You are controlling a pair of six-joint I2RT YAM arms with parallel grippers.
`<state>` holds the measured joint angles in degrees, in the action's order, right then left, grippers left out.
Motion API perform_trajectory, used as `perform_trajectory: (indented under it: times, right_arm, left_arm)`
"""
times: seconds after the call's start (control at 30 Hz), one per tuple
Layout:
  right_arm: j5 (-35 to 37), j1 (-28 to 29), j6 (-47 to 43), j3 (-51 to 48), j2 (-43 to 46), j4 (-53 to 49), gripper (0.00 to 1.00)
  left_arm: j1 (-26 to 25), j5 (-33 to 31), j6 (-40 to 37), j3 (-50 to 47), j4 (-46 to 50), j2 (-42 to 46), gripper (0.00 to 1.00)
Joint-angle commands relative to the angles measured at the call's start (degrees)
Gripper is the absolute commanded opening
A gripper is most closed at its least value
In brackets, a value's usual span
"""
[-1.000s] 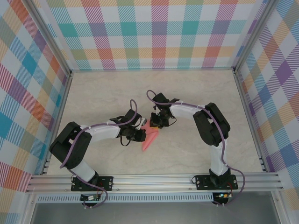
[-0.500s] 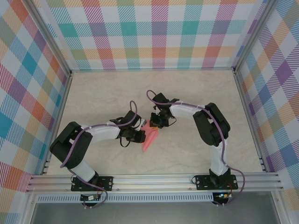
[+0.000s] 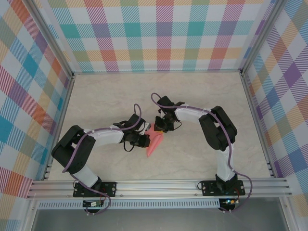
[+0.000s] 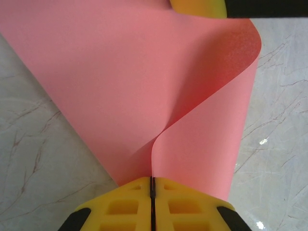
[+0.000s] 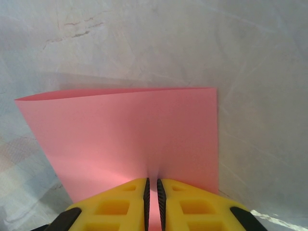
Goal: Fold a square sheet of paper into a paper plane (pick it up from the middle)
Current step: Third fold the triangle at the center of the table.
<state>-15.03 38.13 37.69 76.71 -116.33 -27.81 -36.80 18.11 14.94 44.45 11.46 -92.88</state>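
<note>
- Table: bare top lies open on every side of the paper plane. The side rails are well apart from it.
- Paper plane: it is between the 2 arms. Its long axis is seen running far-to-near, with the narrow end toward the arm bases. It is judged not yet a finished dart, since the pink sheet is bowed in 1 loose curl in the left wrist view.
- Left gripper: it is placed at the plane's left flank, with fingers pressed together on the paper's edge.
- Right gripper: it is placed at the plane's far end, with fingers slightly open around the paper.
- The left gripper is slightly nearer than the other. The next crease is judged to depend on the paper being drawn taut along the long axis.
</note>
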Motion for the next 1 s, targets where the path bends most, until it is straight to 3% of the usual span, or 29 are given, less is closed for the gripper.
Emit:
perform_trajectory:
  times: [0.0, 0.37, 0.97]
  right_arm:
    - [1.0, 0.6, 0.5, -2.1, -1.7, -2.4, 0.16]
    - [1.7, 0.6, 0.7, -2.2, -1.8, -2.7, 0.16]
    - [2.0, 0.6, 1.0, -2.7, -1.3, -2.7, 0.16]
  left_arm:
    - [0.8, 0.7, -1.6, 0.6, -0.9, 0.3, 0.08]
    - [0.8, 0.9, -1.5, -0.1, -0.6, 3.2, 0.07]
    - [0.8, 0.5, -1.1, -1.3, -1.6, -0.8, 0.07]
